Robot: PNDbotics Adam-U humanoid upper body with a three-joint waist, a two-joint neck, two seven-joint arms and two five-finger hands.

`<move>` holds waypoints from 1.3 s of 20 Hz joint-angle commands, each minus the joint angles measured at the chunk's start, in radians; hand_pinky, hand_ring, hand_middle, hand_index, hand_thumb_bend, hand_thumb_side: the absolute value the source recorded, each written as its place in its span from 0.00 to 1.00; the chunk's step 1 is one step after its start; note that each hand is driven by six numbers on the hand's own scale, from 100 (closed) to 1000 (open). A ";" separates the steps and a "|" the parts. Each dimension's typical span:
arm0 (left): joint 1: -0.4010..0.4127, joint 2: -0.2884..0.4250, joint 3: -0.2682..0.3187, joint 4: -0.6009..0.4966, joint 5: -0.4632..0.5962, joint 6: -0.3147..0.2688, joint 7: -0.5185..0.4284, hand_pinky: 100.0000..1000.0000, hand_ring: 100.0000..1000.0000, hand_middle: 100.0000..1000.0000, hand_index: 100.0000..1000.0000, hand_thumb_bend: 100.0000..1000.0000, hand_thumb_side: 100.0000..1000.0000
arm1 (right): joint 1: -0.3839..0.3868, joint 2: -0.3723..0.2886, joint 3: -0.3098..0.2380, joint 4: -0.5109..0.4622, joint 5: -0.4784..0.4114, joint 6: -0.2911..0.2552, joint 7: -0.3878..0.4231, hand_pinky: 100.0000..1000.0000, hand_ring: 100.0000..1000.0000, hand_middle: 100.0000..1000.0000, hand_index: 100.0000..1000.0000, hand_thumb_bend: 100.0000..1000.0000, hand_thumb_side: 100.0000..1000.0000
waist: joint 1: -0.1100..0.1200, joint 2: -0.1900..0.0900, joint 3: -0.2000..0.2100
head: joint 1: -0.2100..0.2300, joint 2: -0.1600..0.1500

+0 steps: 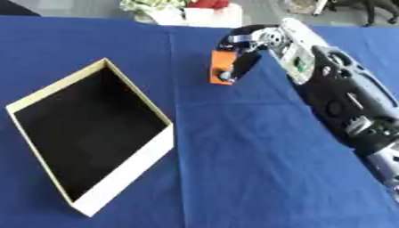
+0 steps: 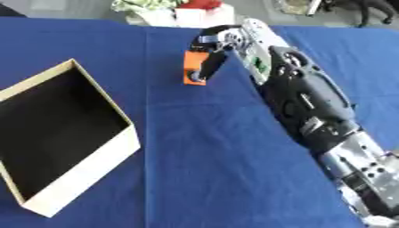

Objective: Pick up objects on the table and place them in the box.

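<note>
Right arm was stretched far across counter (image 1: 234, 169); right hand (image 1: 248, 49) was curled around orange block (image 1: 221, 67), well apart from box (image 1: 124, 178).

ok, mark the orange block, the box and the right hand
orange block (image 1: 219, 67): left eye view, its left face.
box (image 1: 128, 170): left eye view, pale outer wall.
right hand (image 1: 246, 62): left eye view, dark finger against the block.

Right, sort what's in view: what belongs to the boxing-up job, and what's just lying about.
Job:
orange block, under the right robot hand
open box, black inside

Lying about:
white and red things beyond the table's far edge
blue tablecloth
</note>
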 commanded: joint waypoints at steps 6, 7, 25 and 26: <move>-0.002 0.006 0.000 -0.018 0.010 0.001 -0.008 0.41 0.42 0.47 0.64 0.00 0.64 | -0.034 -0.011 0.011 -0.059 -0.043 0.043 -0.022 0.75 0.74 0.37 0.56 0.00 0.00 | 0.006 -0.030 -0.002 | -0.004 0.005; -0.002 0.006 0.000 -0.018 0.011 0.001 -0.008 0.41 0.42 0.47 0.64 0.00 0.64 | -0.036 -0.010 0.012 -0.066 -0.050 0.047 -0.020 0.73 0.73 0.37 0.55 0.00 0.00 | 0.006 -0.031 -0.003 | -0.004 0.006; -0.002 0.007 0.000 -0.018 0.028 0.000 -0.011 0.41 0.43 0.48 0.64 0.00 0.63 | -0.108 0.013 0.155 -0.421 -0.273 0.040 0.058 0.64 0.65 0.36 0.54 0.00 0.00 | 0.011 -0.062 0.000 | -0.014 0.058; -0.003 0.007 -0.001 -0.018 0.029 -0.001 -0.011 0.41 0.43 0.48 0.64 0.00 0.63 | -0.107 0.023 0.172 -0.445 -0.287 0.045 0.072 0.64 0.65 0.36 0.54 0.00 0.00 | 0.011 -0.064 0.003 | -0.017 0.062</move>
